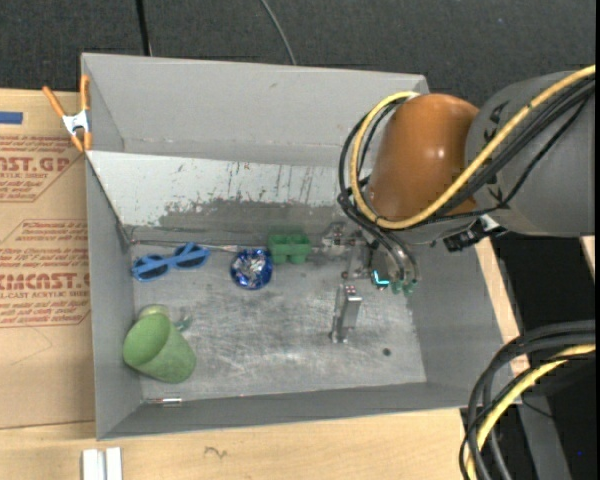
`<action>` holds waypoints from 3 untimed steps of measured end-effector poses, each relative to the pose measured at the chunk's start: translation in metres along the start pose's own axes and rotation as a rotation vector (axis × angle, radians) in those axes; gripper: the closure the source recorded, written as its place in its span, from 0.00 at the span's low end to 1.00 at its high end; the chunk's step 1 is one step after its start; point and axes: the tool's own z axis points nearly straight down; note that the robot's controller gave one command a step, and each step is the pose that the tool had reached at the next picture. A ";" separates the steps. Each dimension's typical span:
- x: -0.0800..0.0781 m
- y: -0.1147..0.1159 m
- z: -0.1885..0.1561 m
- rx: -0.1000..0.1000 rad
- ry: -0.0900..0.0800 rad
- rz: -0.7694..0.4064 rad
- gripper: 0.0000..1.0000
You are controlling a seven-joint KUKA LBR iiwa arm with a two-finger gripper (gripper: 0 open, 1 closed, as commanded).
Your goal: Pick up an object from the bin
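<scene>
While the arm (550, 158) was extended in from the right, the gripper (345, 313) was held low over bare metal at the right-centre of the bin (270, 353). Nothing was seen in its grasp, and whether it was spread or pressed together could not be told. An orange cover (420, 158) was carried at the wrist, and yellow and black cables (450, 193) were looped around it.

Surface and room: the bin's grey floor was scuffed and scratched, and its far wall was marked with dark streaks along the lower edge. The bin was set on a pale wooden table top (310, 443). Dark floor covering (380, 18) was seen beyond the far wall.

Contents, at least five things in all, none heaped:
- one green block (289, 247), at the foot of the far wall, the thing nearest the gripper, up and to the left of it and apart from it;
- one blue-and-white ball (251, 268), just left of the block;
- one pair of blue sunglasses (170, 261), further left along the same wall;
- one green cup (160, 346), laid on its side in the near left corner, with another green thing partly hidden behind it, well apart from the gripper.
</scene>
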 end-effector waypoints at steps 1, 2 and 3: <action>-0.041 0.084 0.016 -0.004 -0.008 0.254 0.00; -0.043 0.098 0.090 -0.004 -0.035 0.128 0.00; -0.043 0.099 0.087 -0.006 -0.032 0.128 1.00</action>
